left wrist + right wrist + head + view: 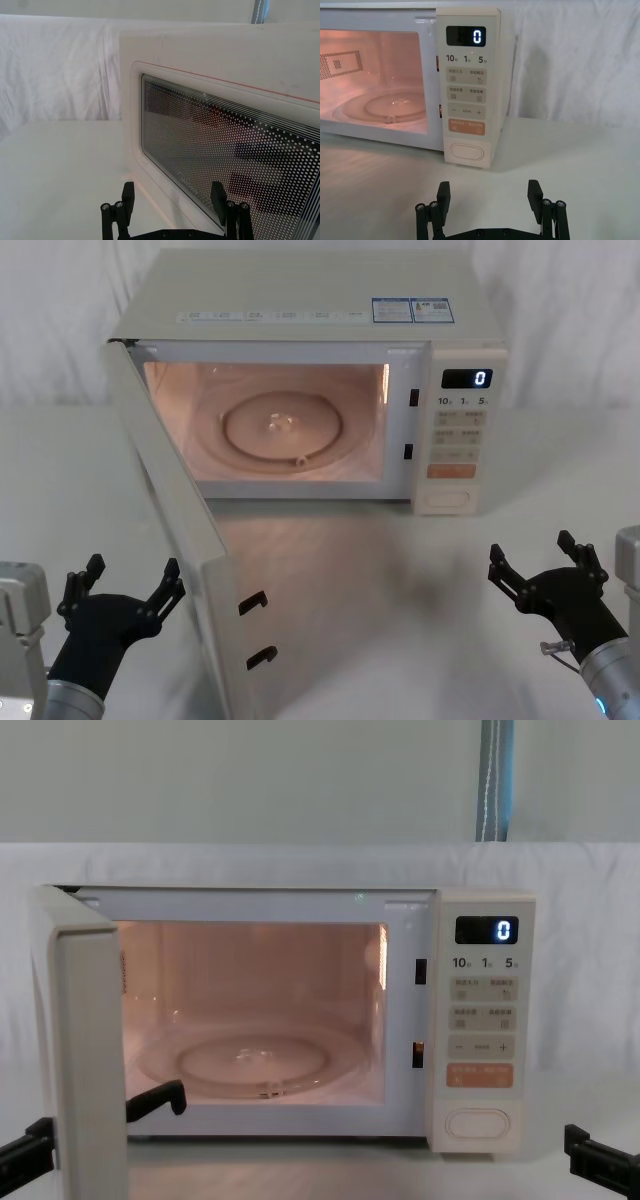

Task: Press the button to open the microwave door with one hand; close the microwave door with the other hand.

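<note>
Both grippers, left [122, 587] and right [548, 565], hover spread open and empty. Door [185, 570] stands swung open at the microwave's [300, 300] left; button [448, 499] apparently pressed, closing remains.

The cream microwave [310, 390] stands lit inside, its microwave door [185, 550] swung wide open leftward, the button [447, 499] untouched.

Left gripper [122, 585] spread, low; right gripper [546, 562] spread, low.
</note>
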